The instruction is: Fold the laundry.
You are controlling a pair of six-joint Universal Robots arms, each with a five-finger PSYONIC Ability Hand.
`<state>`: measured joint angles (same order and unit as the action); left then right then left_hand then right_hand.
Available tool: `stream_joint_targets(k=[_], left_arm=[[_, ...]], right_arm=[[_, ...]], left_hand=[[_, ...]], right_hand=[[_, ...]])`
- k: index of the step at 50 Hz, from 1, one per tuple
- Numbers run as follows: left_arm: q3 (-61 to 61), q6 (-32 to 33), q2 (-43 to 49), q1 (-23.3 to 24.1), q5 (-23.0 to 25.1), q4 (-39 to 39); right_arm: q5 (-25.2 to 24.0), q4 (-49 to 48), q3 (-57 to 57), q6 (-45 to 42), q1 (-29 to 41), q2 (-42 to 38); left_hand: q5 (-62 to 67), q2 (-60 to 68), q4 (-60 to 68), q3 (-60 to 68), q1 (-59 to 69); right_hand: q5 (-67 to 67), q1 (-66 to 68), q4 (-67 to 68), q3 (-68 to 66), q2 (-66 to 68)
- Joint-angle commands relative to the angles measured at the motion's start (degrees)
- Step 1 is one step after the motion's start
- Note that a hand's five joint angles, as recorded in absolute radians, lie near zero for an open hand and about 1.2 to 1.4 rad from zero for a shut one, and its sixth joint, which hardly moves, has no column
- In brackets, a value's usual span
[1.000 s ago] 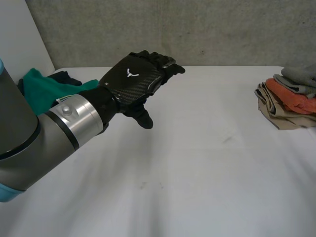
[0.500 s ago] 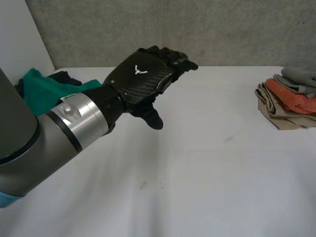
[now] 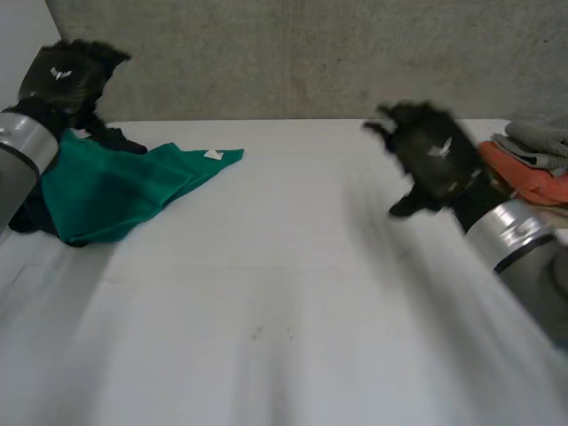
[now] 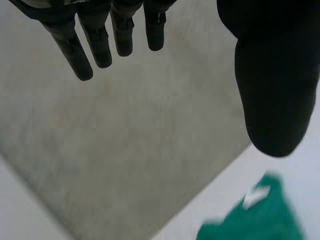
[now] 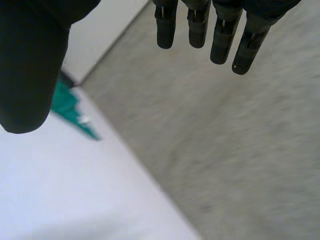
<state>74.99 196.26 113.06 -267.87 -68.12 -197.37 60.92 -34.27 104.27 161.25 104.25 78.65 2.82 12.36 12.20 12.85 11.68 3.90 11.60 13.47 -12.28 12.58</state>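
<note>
1. Laundry: the green cloth (image 3: 115, 191) is lying rumpled at the far-left corner of the white table (image 3: 293, 293). One pointed end is reaching toward the middle, w/ a small white tag (image 3: 213, 154) near that tip.
2. A dark garment (image 3: 120, 139) is peeking out from behind and under the green cloth. You can't tell what kind it is.
3. Your L hand (image 3: 67, 75) is hovering above the back edge of the green cloth, clear of it. In its wrist view you're seeing the fingers (image 4: 80, 55) hanging straight, thumb set well apart, nothing held. The cloth and tag are lying beyond the thumb.
4. Your R hand (image 3: 435, 160) is hanging over the table's right side, blurred, near the folded stack (image 3: 515, 164). In its wrist view the fingers (image 5: 197, 27) are pointing straight, thumb apart, holding nothing.
5. The stack is sitting at the table's right edge, w/ a grey piece (image 3: 543, 133) on top and an orange piece (image 3: 532, 186) under it.
6. The R hand and the green cloth are sitting well apart, w/ bare tabletop between them.
</note>
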Motion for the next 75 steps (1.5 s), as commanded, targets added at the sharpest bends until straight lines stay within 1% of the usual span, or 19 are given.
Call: stream_joint_targets(k=[1, 5, 10, 20, 29, 30, 35, 39, 43, 47, 49, 53, 57, 58, 59, 60, 65, 72, 75], left_arm=[[-11.61, 12.29, 20.26, -6.78, 3.16, 1.54], [-15.66, 16.78, 25.54, -8.8, 5.28, 3.3], [-19.09, 17.4, 30.55, -10.74, 5.98, 4.53], [-19.36, 17.84, 33.02, -11.01, 8.45, 6.56], [-19.97, 18.02, 34.34, -10.04, 7.83, 6.38], [-19.71, 18.11, 34.16, -9.69, 7.66, 6.21], [-17.52, 19.51, 30.04, -6.18, 5.64, 6.38], [-12.86, 18.81, 22.49, -2.75, 2.47, 6.47], [-6.36, 17.23, 12.82, 4.1, 2.29, 6.38], [2.67, 13.29, 3.16, 14.53, 2.56, 6.21], [5.32, 11.7, 1.39, 18.33, 2.82, 6.29], [11.12, 5.39, 0.5, 30.09, 5.88, 5.95], [12.81, 3.08, 1.11, 36.01, 8.62, 4.63], [12.81, 3.08, 1.55, 36.28, 8.79, 4.28], [12.72, 3.25, 2.68, 36.54, 8.36, 3.75], [12.72, 3.25, 3.13, 36.72, 8.18, 3.57], [11.76, 2.64, 2.35, 36.02, 6.52, 3.22], [12.02, 1.76, -5.56, 29.52, -0.51, 3.13], [11.84, 1.06, -6.8, 26.71, -3.5, 3.04]], right_arm=[[3.24, 7.72, 1.28, -9.36, 0.87, -3.76], [5.7, 9.92, 1.63, -11.66, 0.69, -4.12], [6.32, 9.66, 4.0, -11.66, 0.6, -4.38], [6.32, 9.39, 4.36, -11.92, 0.6, -5.96], [6.41, 9.39, 4.27, -12.27, 0.6, -6.84], [6.41, 9.39, 4.27, -12.27, 0.6, -6.84], [6.85, 9.39, 4.18, -12.27, 0.43, -6.84], [6.94, 9.39, 4.1, -12.27, -0.62, -6.75], [7.02, 9.39, 3.83, -12.18, -1.59, -6.67], [7.37, 9.39, 3.74, -11.83, -2.56, -5.88], [7.72, 9.39, 3.74, -11.83, -2.74, -5.87], [9.74, 9.48, 3.57, -11.83, -2.91, -5.61], [11.68, 9.48, 3.04, -11.83, -3.09, -5.44], [12.03, 9.48, 2.95, -11.83, -3.09, -5.43], [12.73, 9.66, 2.43, -11.83, -3.52, -5.43], [13.0, 9.83, 2.16, -11.75, -3.79, -5.52], [13.7, 10.1, 1.37, -11.3, -5.2, -5.43], [13.26, 10.97, -0.38, -11.3, -5.11, -5.17], [12.74, 15.0, -2.14, -11.39, -4.85, -3.94]], left_hand=[[1.6, 2.05, 2.22, 1.57, 2.74], [4.11, 4.57, 4.73, 4.08, 5.26], [9.84, 10.29, 10.46, 9.81, 10.98], [19.58, 20.03, 20.2, 19.55, 20.72], [67.11, 67.56, 67.73, 67.08, 68.25], [67.18, 67.63, 67.8, 67.15, 68.32], [67.18, 67.64, 67.8, 67.15, 68.32], [67.18, 67.64, 67.8, 67.15, 68.32], [67.18, 67.64, 67.8, 67.15, 68.32], [67.18, 67.64, 67.8, 67.15, 68.32], [67.18, 67.64, 67.8, 67.15, 68.32], [67.18, 67.64, 67.8, 67.15, 68.32], [66.87, 67.32, 67.49, 66.84, 68.01], [50.55, 51.0, 51.17, 50.52, 51.69], [18.08, 18.53, 18.7, 18.05, 19.22], [10.26, 10.71, 10.88, 10.23, 11.4], [4.64, 5.1, 5.26, 4.61, 5.78], [4.63, 5.08, 5.25, 4.6, 5.77], [4.79, 5.25, 5.41, 4.76, 5.94]], right_hand=[[-3.9, -1.6, -3.47, 2.28, -2.58], [-3.9, -1.6, -3.47, 2.28, -2.58], [-3.9, -1.6, -3.47, 2.28, -2.58], [-3.9, -1.6, -3.47, 2.28, -2.58], [-3.9, -1.6, -3.47, 2.28, -2.58], [-3.9, -1.6, -3.47, 2.28, -2.58], [-3.9, -1.6, -3.47, 2.28, -2.58], [-3.9, -1.6, -3.47, 2.28, -2.58], [-3.9, -1.6, -3.47, 2.28, -2.58], [-3.9, -1.6, -3.47, 2.28, -2.58], [-3.9, -1.6, -3.47, 2.28, -2.58], [-3.9, -1.6, -3.47, 2.28, -2.58], [-3.9, -1.6, -3.47, 2.28, -2.58], [-3.9, -1.6, -3.47, 2.28, -2.58], [-3.9, -1.6, -3.47, 2.28, -2.58], [-3.9, -1.6, -3.47, 2.28, -2.58], [-3.9, -1.6, -3.47, 2.28, -2.58], [-3.9, -1.6, -3.47, 2.28, -2.58], [-3.9, -1.6, -3.47, 2.28, -2.58]])
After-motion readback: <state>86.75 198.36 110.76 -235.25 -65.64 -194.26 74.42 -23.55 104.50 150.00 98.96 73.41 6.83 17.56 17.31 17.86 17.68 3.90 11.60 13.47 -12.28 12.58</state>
